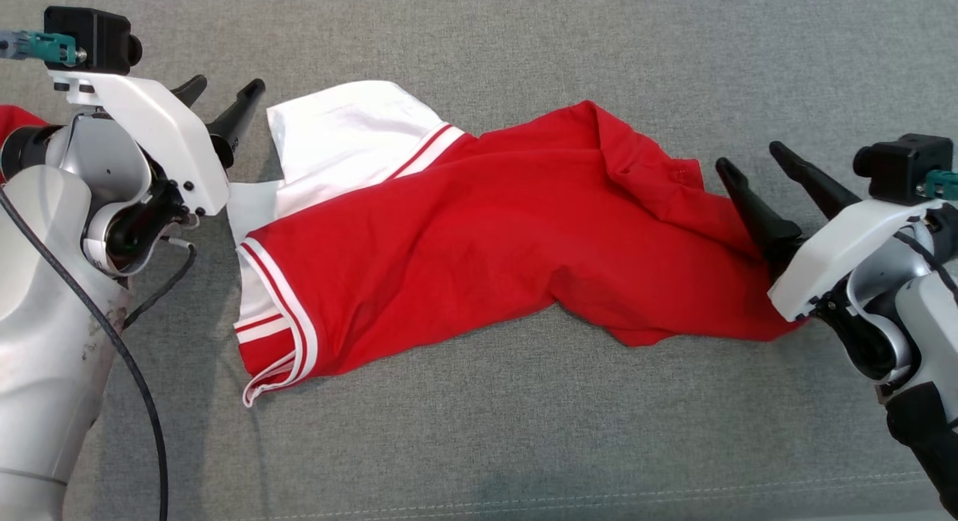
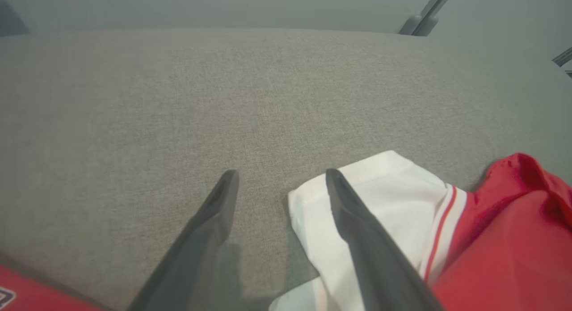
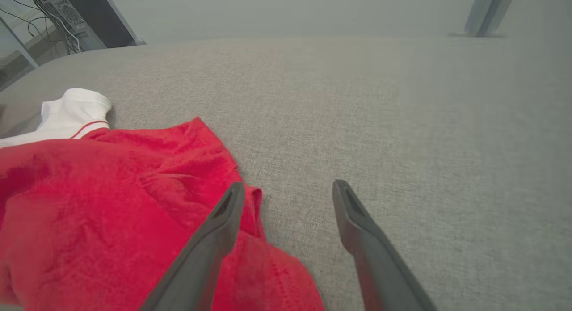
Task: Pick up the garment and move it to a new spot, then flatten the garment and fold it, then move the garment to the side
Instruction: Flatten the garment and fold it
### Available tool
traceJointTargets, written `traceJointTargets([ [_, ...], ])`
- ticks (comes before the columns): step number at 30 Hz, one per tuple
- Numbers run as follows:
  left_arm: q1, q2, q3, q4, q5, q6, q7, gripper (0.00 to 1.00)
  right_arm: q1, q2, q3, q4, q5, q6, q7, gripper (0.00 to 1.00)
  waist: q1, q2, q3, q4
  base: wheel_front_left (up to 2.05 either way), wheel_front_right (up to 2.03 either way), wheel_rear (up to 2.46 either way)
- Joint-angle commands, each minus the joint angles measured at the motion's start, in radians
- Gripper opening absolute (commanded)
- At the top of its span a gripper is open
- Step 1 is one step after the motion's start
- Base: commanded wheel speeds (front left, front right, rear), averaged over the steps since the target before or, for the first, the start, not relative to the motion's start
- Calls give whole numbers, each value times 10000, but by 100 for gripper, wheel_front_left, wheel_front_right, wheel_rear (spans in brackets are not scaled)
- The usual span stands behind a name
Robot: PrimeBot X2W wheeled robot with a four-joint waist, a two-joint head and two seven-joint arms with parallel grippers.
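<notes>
- Now the red shirt [image 1: 464, 236] lies crumpled across the middle of the grey cloth-covered worktop [image 1: 524, 446]. It stretches from left to right between the two hands.
- Its white sleeve [image 1: 337, 139], with thin red stripes at the seam, is at the far left end. A striped trim [image 1: 288, 311] in red and white runs along the near left edge.
- The left hand [image 1: 227, 84] is just beside the white sleeve, with its fingers spread wide and nothing between them.
- In the left wrist view, one finger [image 2: 357, 221] is over the edge of the sleeve and the other is over bare worktop. I cannot tell if it touches the cloth.
- The right hand [image 1: 749, 156] is at the right end of the shirt, also spread wide and holding nothing.
- In the right wrist view, one finger [image 3: 219, 230] is above the red hem and the other is above bare worktop.
- Another red cloth [image 1: 15, 118] shows at the left edge, behind the left arm.
</notes>
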Motion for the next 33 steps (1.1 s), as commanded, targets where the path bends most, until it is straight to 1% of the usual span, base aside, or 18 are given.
traceJointTargets([
  [1, -587, 440, 301, -49, -86, -118, 84, 100, -140, -234, 347, -135, 176, 46, -89, 100, 1, 0, 140, -24, 0, 0, 0],
  [7, -988, 360, 254, 392, -466, -405, 441, 100, -725, -366, 1396, 99, 637, 46, -183, 100, 1, 0, 418, -18, 0, 0, 0],
  [8, -988, 360, 254, 392, -466, -405, 441, 100, -725, -366, 1396, 99, 637, 46, -183, 100, 1, 0, 418, -18, 0, 0, 0],
  [12, -1169, 379, 164, 638, -671, -520, 756, 100, -1103, -437, 2014, 199, 935, 46, -203, 100, 1, 0, 513, -24, 0, 0, 0],
  [16, -1243, 370, 156, 831, -1086, -612, 1118, 100, -1377, -463, 2452, 313, 1212, 46, -274, 100, 1, 0, 579, -79, 0, 0, 0],
  [25, -1484, 505, 32, 1318, -1699, -683, 1851, 100, -1881, -427, 3314, 588, 1738, 46, -438, 100, 1, 0, 637, -209, 0, 0, 0],
  [33, -1681, 581, -150, 1814, -1881, -698, 1969, 100, -2312, -326, 3944, 861, 2114, 46, -667, 100, 1, 0, 668, -327, 0, 0, 0],
])
